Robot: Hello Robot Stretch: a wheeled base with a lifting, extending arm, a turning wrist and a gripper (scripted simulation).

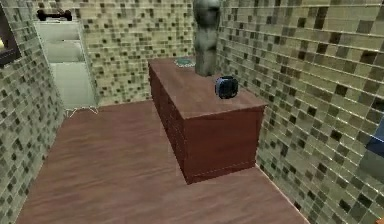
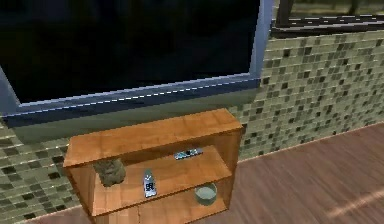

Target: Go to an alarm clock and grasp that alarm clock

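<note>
Jaws first: you cannot tell from these views whether they are spread or pressed together, so treat that as unknown. Working outward, the thing you want is the alarm clock (image 1: 226, 87), a small dark rounded body with a bluish face. It stands on the long reddish-brown bench (image 1: 215, 140) that runs along the tiled wall (image 1: 310, 90) on the forward view's right. It sits toward the bench's near end, on the wall side of the top, just short of the tall grey statue (image 1: 208, 35) about midway along and well apart from the small flat bluish dish (image 1: 185, 62) near that statue. The clock stands upright on its base, as it would to be read, and its face looks turned toward you and a little toward the forward view's left, out into the room. It reads about as wide as tall, so you get no clear long axis; its thin way probably runs front to back. The wooden floor (image 1: 110, 170) leads up along the bench's open side, so you likely have to drive forward and bring the arm side round to the bench. Out to that side now stands a low wooden shelf (image 2: 150, 140) under a dark window (image 2: 130, 45). It carries a grey-brown lump (image 2: 110, 172), a flat dark piece (image 2: 187, 154) and a greenish bowl (image 2: 206, 193), none shaped like the clock.
</note>
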